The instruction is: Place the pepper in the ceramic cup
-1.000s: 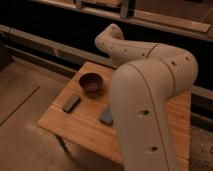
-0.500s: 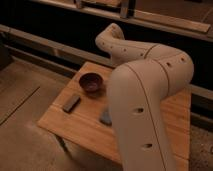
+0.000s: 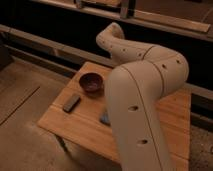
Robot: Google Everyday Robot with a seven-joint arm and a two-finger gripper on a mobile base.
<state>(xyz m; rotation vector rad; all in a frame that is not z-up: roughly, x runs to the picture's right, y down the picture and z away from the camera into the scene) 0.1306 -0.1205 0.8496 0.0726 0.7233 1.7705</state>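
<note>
Lab-like room — robot arm (image 3: 145, 95) over wooden table (image 3: 75, 125), gripper hidden.

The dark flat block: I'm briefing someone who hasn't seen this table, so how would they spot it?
Start at the wooden table, partly hidden by the robot's big cream arm; the gripper is out of sight. Near the table's left edge lies the dark flat block, just in front of the dark bowl. It is slim, rectangular and flat, unlike the round bowl.

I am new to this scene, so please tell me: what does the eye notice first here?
The big cream robot arm fills the middle and right, hiding much of the wooden table; its hand is out of view. On the table's left lie a dark bowl and, nearer, a dark flat block.
</note>
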